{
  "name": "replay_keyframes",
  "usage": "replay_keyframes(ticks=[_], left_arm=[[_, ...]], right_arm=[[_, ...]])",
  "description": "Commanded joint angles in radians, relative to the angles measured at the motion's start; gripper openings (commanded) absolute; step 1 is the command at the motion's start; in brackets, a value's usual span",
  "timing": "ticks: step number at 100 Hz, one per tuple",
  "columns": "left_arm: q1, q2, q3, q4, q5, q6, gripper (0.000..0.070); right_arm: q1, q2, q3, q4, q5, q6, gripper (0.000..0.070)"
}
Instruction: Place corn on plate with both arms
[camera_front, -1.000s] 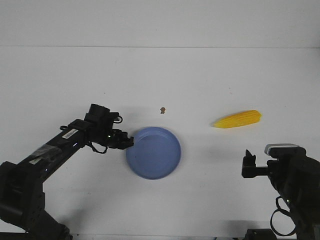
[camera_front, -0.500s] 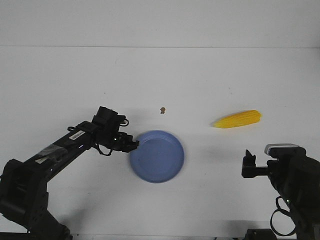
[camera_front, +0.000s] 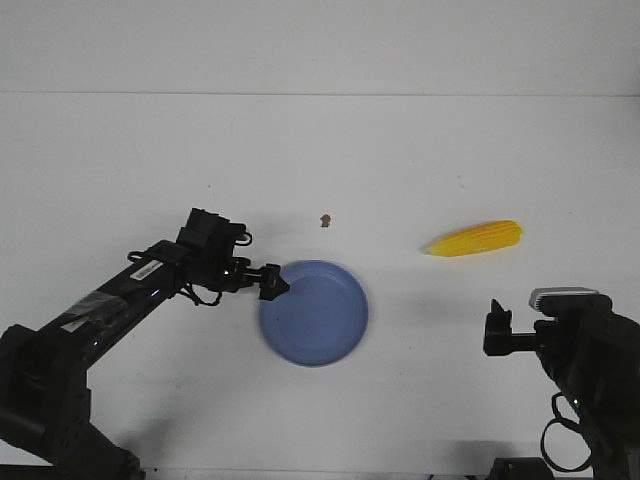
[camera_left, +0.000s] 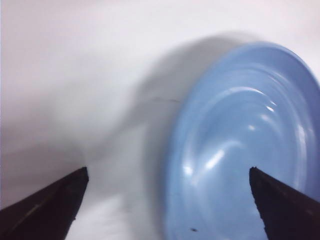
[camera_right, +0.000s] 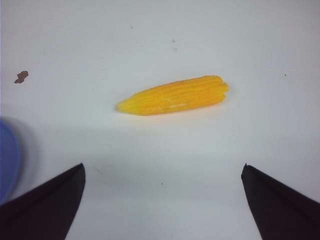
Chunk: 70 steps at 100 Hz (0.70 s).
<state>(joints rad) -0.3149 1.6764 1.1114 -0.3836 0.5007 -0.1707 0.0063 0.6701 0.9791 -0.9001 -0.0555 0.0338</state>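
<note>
The blue plate (camera_front: 314, 312) lies flat near the table's middle and holds nothing. My left gripper (camera_front: 272, 282) is at its left rim, open, with the rim between the spread jaws but not gripped. The left wrist view shows the plate (camera_left: 240, 150) blurred in front of that gripper (camera_left: 168, 170). The yellow corn (camera_front: 475, 238) lies on the table to the right, pointed end toward the plate. My right gripper (camera_front: 497, 325) is open and empty, nearer me than the corn (camera_right: 172, 95). In its wrist view the gripper (camera_right: 163, 165) faces the cob across bare table.
A tiny brown speck (camera_front: 325, 219) lies on the white table beyond the plate, and it also shows in the right wrist view (camera_right: 21, 76). The plate's rim (camera_right: 6, 160) shows at the edge of the right wrist view.
The left gripper moved the plate a little to the right, then opened at its rim. The plate stays at its new spot. The right arm and corn have not moved.
</note>
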Motion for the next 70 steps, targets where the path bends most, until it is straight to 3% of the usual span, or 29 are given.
replay_keyframes(ticks=[1, 10, 19, 38, 46, 70], left_arm=[[0.014, -0.045, 0.008, 0.020, 0.000, 0.013, 0.0672], [0.047, -0.128, 0.008, 0.039, -0.005, 0.024, 0.0671], [0.084, -0.230, 0.008, 0.034, -0.066, 0.063, 0.0670], [0.148, -0.444, 0.008, -0.054, -0.353, 0.202, 0.0669], [0.165, -0.504, 0.008, -0.110, -0.444, 0.220, 0.0669], [0.200, -0.554, 0.008, -0.175, -0.475, 0.213, 0.0667]], right_arm=[[0.001, 0.005, 0.018, 0.011, 0.001, 0.003, 0.0657], [0.001, 0.005, 0.018, 0.018, 0.000, 0.004, 0.0658], [0.001, 0.005, 0.018, 0.018, 0.000, 0.004, 0.0658], [0.001, 0.005, 0.018, 0.016, 0.000, 0.030, 0.0659], [0.001, 0.005, 0.018, 0.016, 0.003, 0.049, 0.0659], [0.000, 0.069, 0.018, 0.066, 0.032, 0.180, 0.0671]])
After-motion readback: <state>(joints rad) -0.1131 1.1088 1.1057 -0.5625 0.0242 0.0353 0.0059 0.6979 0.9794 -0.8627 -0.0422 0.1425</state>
